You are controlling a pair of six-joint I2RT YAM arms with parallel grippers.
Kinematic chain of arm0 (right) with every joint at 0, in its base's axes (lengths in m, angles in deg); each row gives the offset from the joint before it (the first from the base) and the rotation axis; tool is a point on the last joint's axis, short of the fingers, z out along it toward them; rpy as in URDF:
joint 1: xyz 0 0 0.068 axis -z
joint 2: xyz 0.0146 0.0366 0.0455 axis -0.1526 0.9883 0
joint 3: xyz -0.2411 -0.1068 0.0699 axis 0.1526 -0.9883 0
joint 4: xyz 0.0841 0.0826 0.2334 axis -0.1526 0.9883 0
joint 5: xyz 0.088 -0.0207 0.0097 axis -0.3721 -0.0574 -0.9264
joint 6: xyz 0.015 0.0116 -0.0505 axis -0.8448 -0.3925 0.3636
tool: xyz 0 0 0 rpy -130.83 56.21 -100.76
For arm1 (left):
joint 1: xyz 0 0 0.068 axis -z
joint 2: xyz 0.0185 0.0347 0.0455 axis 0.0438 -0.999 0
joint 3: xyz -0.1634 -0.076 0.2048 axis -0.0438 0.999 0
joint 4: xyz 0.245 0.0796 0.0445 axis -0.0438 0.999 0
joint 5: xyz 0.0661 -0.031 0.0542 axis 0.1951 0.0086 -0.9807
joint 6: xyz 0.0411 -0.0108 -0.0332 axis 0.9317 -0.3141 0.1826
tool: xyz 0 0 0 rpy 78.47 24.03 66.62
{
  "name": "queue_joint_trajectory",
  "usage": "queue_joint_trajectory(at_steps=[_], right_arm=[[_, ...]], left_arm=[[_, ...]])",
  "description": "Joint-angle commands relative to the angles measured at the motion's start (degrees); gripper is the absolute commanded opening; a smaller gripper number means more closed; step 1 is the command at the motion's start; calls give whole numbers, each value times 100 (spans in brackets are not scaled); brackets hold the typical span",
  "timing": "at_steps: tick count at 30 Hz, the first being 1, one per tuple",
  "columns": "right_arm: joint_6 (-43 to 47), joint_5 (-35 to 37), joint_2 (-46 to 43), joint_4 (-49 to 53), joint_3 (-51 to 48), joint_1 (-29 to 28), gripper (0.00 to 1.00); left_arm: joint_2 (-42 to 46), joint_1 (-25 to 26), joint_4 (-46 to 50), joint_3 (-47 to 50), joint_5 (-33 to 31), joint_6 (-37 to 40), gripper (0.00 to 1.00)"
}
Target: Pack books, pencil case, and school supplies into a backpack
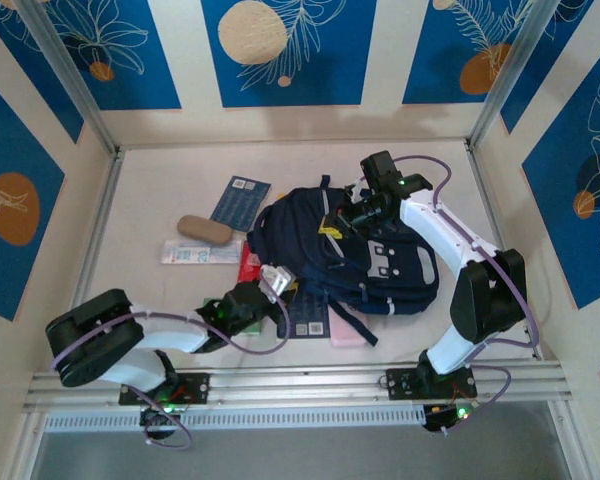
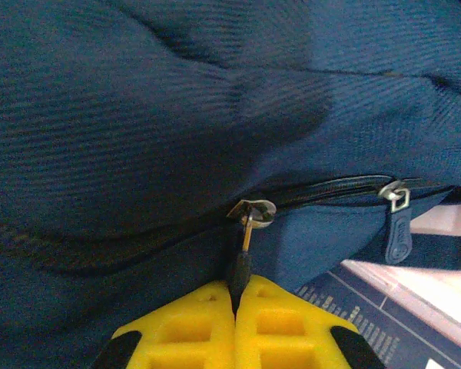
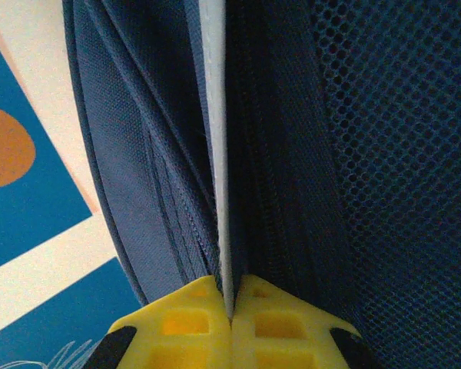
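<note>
close-up from the left wrist: left end effector pinched together on the zipper pull. right wrist view has the right end effector clamped on a pale strip of the backpack. from above, the poses: left arm stretched low, right arm arched over. backpack lies mid-table, long axis running far-left to near-right.
</note>
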State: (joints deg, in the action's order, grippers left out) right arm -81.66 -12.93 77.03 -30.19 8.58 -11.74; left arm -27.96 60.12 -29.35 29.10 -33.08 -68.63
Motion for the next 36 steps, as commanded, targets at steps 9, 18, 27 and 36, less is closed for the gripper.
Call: queue_joint_trajectory(at_steps=[9, 18, 27, 36], right_arm=[[1464, 1454, 437, 1893, 1088, -282, 0], [2637, 4179, 1278, 2853, 2542, -1295, 0], [2814, 4910, 1410, 2651, 2762, -1562, 1], [2376, 2838, 499, 1473, 1633, -1393, 0]], left_arm=[[1237, -281, 2693, -207, -744, -187, 0], [1886, -447, 4927, -1019, 531, -160, 0], [2039, -451, 5931, -1442, 1587, -456, 0], [1655, -447, 5380, -1449, 1411, -579, 0]])
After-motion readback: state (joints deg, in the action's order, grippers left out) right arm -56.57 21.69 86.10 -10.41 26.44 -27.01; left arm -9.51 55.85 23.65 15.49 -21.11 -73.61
